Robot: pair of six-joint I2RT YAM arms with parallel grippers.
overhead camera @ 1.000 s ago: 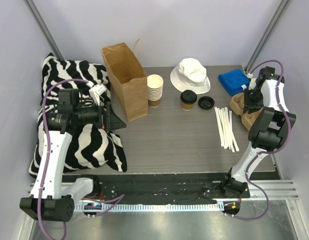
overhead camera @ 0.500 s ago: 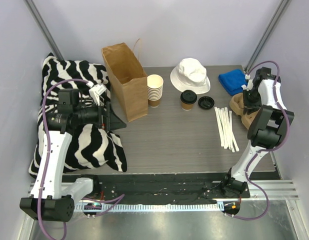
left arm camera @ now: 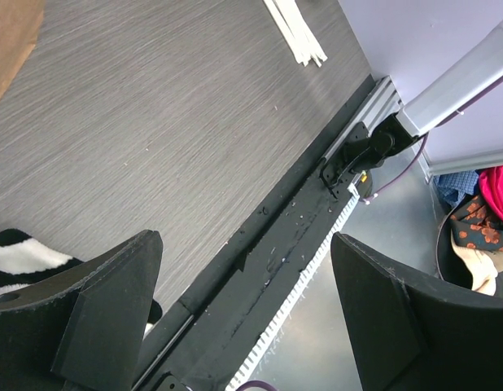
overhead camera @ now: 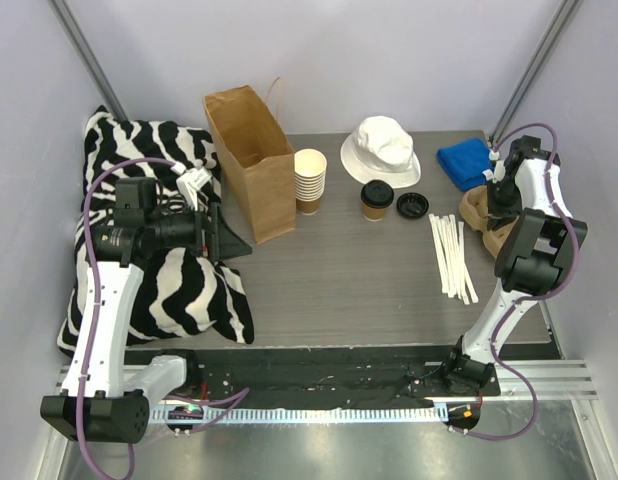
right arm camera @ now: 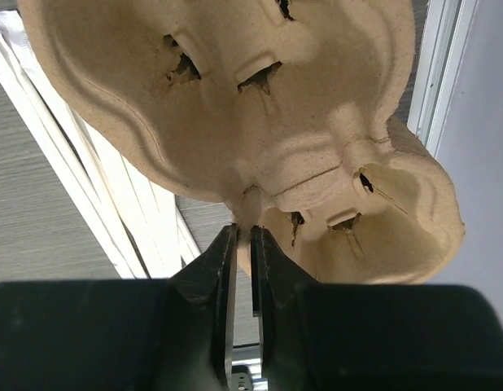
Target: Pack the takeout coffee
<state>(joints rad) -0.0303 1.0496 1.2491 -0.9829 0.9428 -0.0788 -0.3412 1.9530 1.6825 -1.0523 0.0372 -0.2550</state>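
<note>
Top external view: the takeout coffee (overhead camera: 377,200), a cream cup with a brown lower band and a black lid, stands upright on the desk (overhead camera: 339,280), towards the back and near the middle. A loose black lid (overhead camera: 412,205) lies just to its right, and a stack of lidless cups (overhead camera: 310,180) stands to its left. Past the stack is a brown paper bag (overhead camera: 251,160), upright with its mouth open. A white bucket hat (overhead camera: 380,150) sits behind the coffee, and a blue cloth (overhead camera: 467,162) lies in the far right corner. White strips (overhead camera: 451,255) lie in a loose row on the right half. The left arm (overhead camera: 119,240) is over a zebra cushion (overhead camera: 159,290) at the left edge, its head turned towards the foot of the bag. The right arm (overhead camera: 534,240) reaches to the moulded-pulp cup tray (overhead camera: 479,208) by the right edge, well apart from the coffee.

Left wrist view: the left jaws stand wide apart with nothing between them. Beyond them are bare grey desk, the ends of the white strips at the top, a corner of the brown bag at upper left and a patch of the zebra cushion at lower left. The coffee is out of this view.

Right wrist view: the right jaws are drawn narrow, pinching a thin edge of the cup tray, which fills the upper frame. The white strips lie beside it on the left.
</note>
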